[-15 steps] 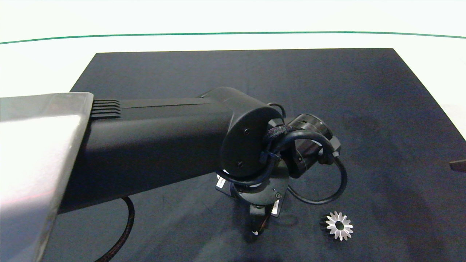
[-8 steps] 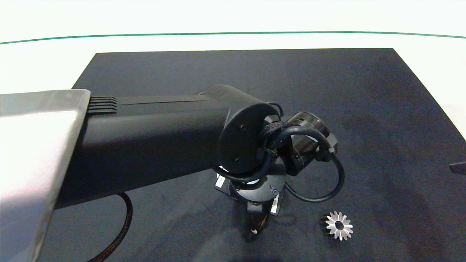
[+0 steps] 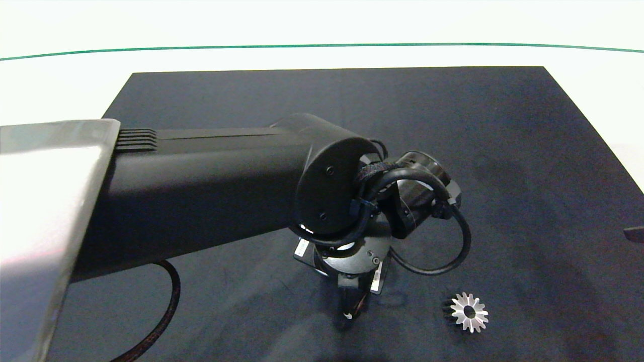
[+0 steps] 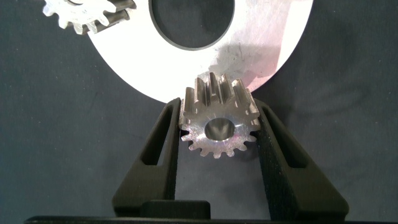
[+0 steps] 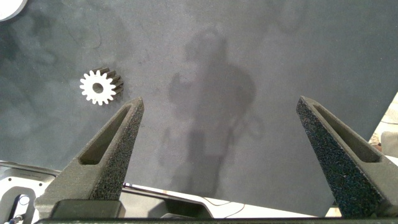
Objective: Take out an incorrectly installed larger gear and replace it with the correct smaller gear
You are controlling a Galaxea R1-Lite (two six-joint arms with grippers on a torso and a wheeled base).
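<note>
Left gripper (image 4: 217, 134) pinching the smaller gear (image 4: 219, 127) between both fingers, right at the edge of a silver metal plate (image 4: 261, 56) with a big round hole in it. Another small gear (image 4: 78, 14) sitting further along the plate's rim. In the head view, just the left arm's bulk over the dark mat (image 3: 503, 151), gripper tucked underneath, hard to see.

Compared with a second ago: arm drifted a little to the left and back, wrist pulled along with it. Looks like carrying the small gear toward its seat — so probably mid-placement, not done yet. Can't tell from here whether a shaft is waiting under it.

Larger gear (image 3: 469, 312) already out, lying flat on the mat to the right of the wrist, well apart from the plate — hasn't budged. Also visible in the right wrist view (image 5: 99, 86).

Right gripper (image 5: 217, 155) hanging above the mat off to the right, fingers spread wide, holding nothing. Idle.
</note>
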